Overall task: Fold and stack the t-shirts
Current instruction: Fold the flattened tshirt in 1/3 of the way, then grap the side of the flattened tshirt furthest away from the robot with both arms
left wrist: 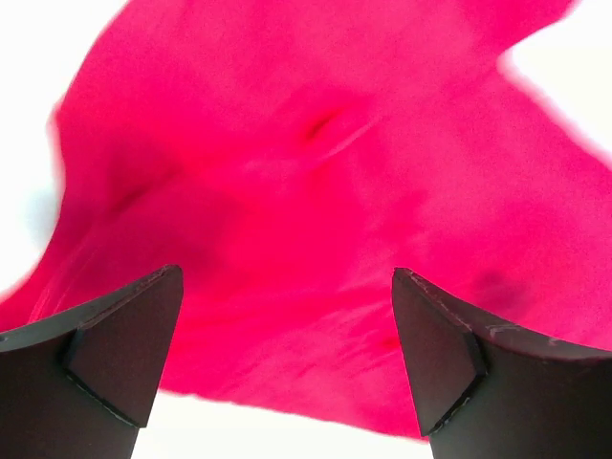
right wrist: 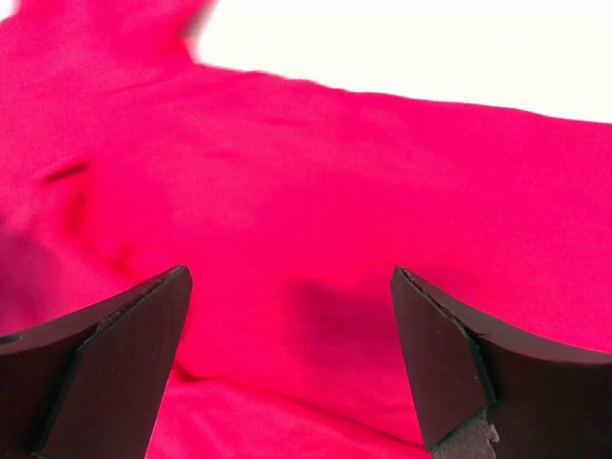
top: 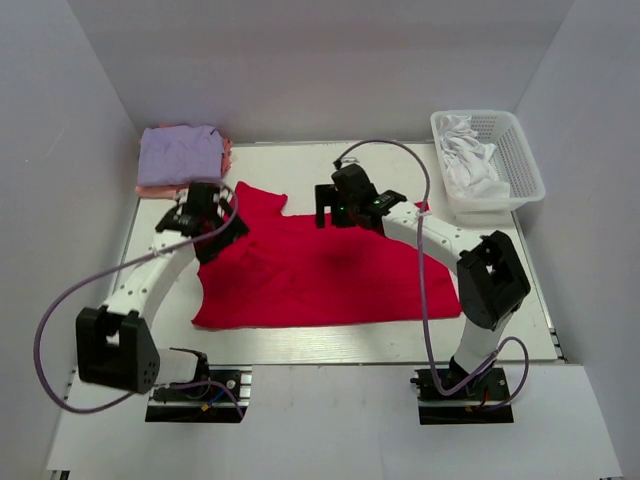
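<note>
Top external view showed the lavender t-shirt (top: 180, 153) stacked on the salmon-pink t-shirt (top: 150, 189) at upper left. The left gripper (left wrist: 287, 359), fingers spread and holding nothing, was over the left sleeve area of the red t-shirt (top: 320, 275), which lay flat at centre. The right gripper (right wrist: 292, 359), equally spread, was over its upper edge. The white basket (top: 525, 160) sat at upper right.

Top view: bright, even, diffuse light; sharp except for the motion-blurred left arm, with one soft dark shadow on the middle of the red t-shirt (top: 335, 262). Both wrist views — the table (left wrist: 38, 57) blown out to featureless white, cloth edges blurred, folds soft and smeared.
</note>
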Controlling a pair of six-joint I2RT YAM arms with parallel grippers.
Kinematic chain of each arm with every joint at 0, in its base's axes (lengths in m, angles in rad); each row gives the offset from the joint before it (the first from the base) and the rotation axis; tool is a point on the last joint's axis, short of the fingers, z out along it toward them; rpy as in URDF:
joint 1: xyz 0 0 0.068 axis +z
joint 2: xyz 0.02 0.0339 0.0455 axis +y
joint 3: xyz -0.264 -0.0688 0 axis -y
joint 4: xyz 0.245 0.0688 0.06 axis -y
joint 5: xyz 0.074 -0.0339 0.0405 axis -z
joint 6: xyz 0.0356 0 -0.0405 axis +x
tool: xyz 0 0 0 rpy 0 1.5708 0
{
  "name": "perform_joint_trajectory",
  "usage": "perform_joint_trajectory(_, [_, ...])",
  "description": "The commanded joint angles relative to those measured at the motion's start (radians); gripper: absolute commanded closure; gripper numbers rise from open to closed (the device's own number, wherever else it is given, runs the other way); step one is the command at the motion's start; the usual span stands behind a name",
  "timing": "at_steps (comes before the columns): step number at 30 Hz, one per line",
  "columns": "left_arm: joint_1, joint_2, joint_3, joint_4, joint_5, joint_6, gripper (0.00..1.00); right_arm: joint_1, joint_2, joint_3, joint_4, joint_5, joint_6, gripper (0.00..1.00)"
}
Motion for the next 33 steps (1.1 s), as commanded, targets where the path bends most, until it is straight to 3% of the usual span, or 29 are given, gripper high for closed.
perform_joint_trajectory(1, [-0.005, 0.137, 0.183, 0.047, -0.031, 0.12, 0.0, -0.078, -0.05, -0.023, -0.065, 0.116, 0.006, 0.1])
perform_joint_trajectory(5, [-0.005, 0.394, 0.413, 0.139, -0.106, 0.231, 0.0, -0.163, -0.082, -0.052, -0.085, 0.136, -0.011, 0.1])
perform_joint_trajectory(10, [0.018, 0.714, 0.717, 0.13, -0.221, 0.34, 0.0, -0.25, -0.12, -0.069, -0.11, 0.132, -0.071, 0.1])
perform_joint_trajectory(14, [0.018, 0.869, 0.805, 0.246, -0.261, 0.493, 0.0, -0.293, -0.123, -0.068, -0.114, 0.114, -0.092, 0.1])
perform_joint_trajectory(24, [0.027, 1.039, 0.903, 0.383, -0.264, 0.527, 0.01, -0.369, -0.027, -0.052, -0.133, 0.023, -0.1, 0.1])
perform_joint_trajectory(28, [0.027, 1.075, 0.943, 0.337, -0.243, 0.509, 0.16, -0.39, -0.03, -0.049, -0.134, 0.024, -0.099, 0.1])
perform_joint_trajectory(29, [0.027, 1.084, 0.943, 0.337, -0.233, 0.509, 0.24, -0.392, -0.03, -0.048, -0.136, 0.024, -0.099, 0.1])
perform_joint_trajectory(33, [0.027, 1.038, 0.828, 0.38, -0.221, 0.484, 0.4, -0.407, -0.031, -0.048, -0.128, 0.067, -0.09, 0.1])
